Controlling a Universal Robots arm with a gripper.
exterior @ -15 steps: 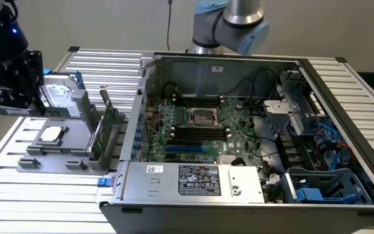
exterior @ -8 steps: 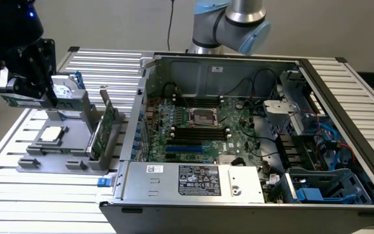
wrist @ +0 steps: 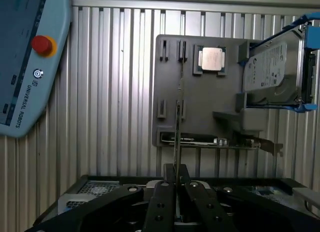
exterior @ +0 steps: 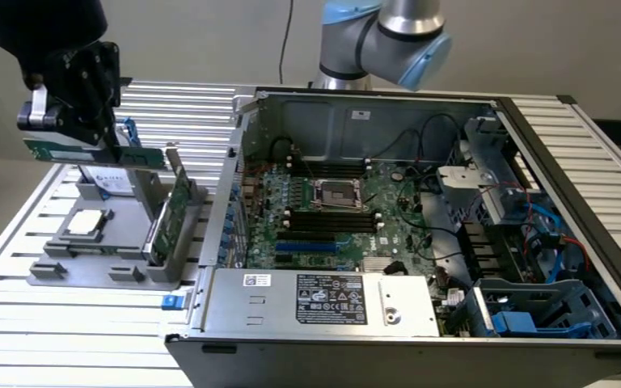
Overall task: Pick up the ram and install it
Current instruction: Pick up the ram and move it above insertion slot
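Green and thin, the ram (exterior: 127, 156) hangs in the upper left of the exterior view. It lies level on its long edge, and the gripper (exterior: 90, 137) is pressed together on it from above. In the wrist view the fingers (wrist: 160, 207) pinch the ram (wrist: 176, 134) so that it shows edge-on, a dark thin line running away from the gripper (wrist: 175, 174). I judge that this grip on the flat faces is chosen to leave the lower contact edge free.

The stick is in the air above the grey tray (exterior: 95, 271), apart from it. It is also well apart from the open computer case (exterior: 343, 121) in the middle of the frame, so it is picked up but not installed. The black memory slots (exterior: 332, 220) on the motherboard (exterior: 397, 234) lie near the centre of the case.

The tray seems meant to keep parts sorted and easy to reach from above. It holds a processor (exterior: 86, 222) lying flat, a hard drive (exterior: 111, 179) in a blue-edged bracket, and an expansion card (exterior: 175, 212) standing on edge at the side nearest the case.

Everything rests on a table (exterior: 30, 323) of pale ribbed aluminium slats. The arm (exterior: 386, 40) rises behind the case at the top centre, against a plain grey wall. A blue control tablet (wrist: 25, 57) with a red stop button (wrist: 42, 44) sits near the tray, apart from it.
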